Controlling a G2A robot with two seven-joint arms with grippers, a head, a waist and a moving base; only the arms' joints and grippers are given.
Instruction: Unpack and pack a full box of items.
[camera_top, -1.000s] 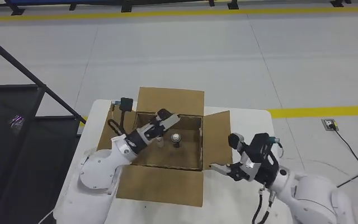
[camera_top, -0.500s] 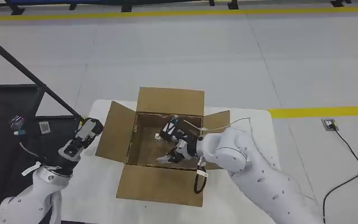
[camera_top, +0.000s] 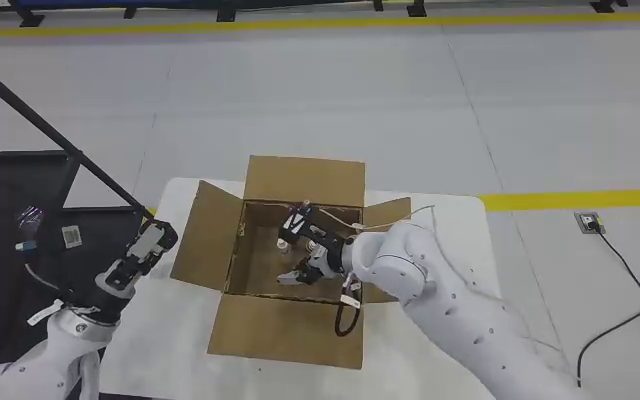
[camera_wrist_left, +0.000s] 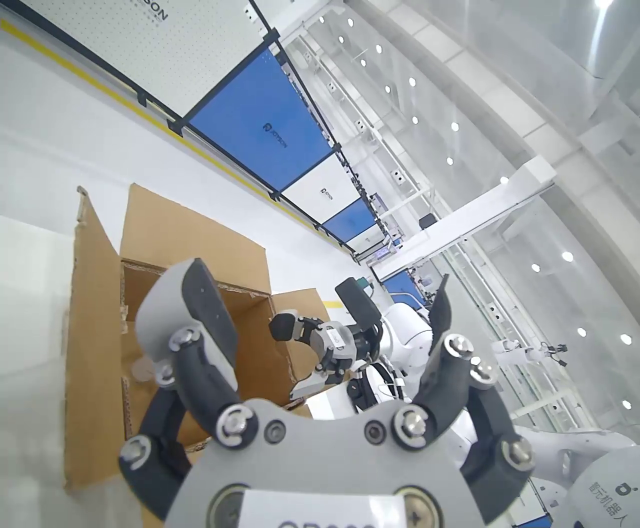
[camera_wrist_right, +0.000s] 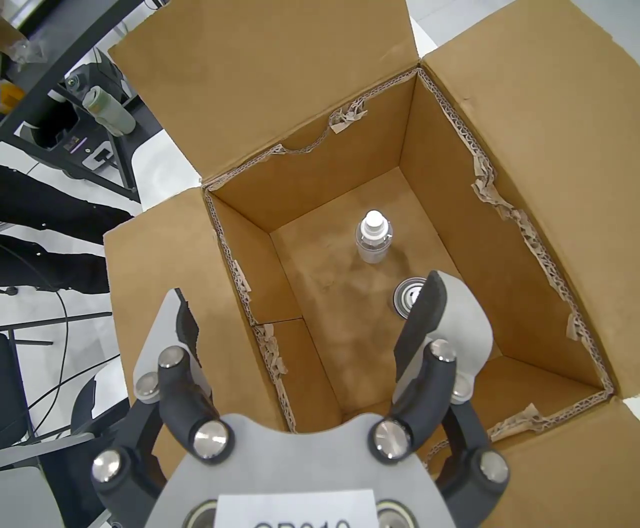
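Note:
An open cardboard box (camera_top: 300, 180) stands mid-table with all flaps folded out. On its floor stand a small clear bottle with a white cap (camera_wrist_right: 373, 242) and, beside it, a round metal can (camera_wrist_right: 404, 299) partly hidden behind one finger. My right gripper (camera_top: 289, 260) hangs inside the box mouth above both items, open and empty (camera_wrist_right: 307, 320). My left gripper (camera_top: 158, 235) is outside the box, over the table's left edge, open with nothing in it (camera_wrist_left: 325, 310). From there I see the box's side (camera_wrist_left: 95, 320) and the right gripper (camera_wrist_left: 305, 350) beyond.
The white table (camera_top: 450, 215) has bare room on both sides of the box. A black metal frame (camera_top: 40, 130) stands off the table's left side. A dark stand with a grey-green flask (camera_wrist_right: 107, 112) sits beyond the box's left flap.
The left arm has pulled out of the box and swung to the table's left edge. The right arm has come from the right side into the box mouth.

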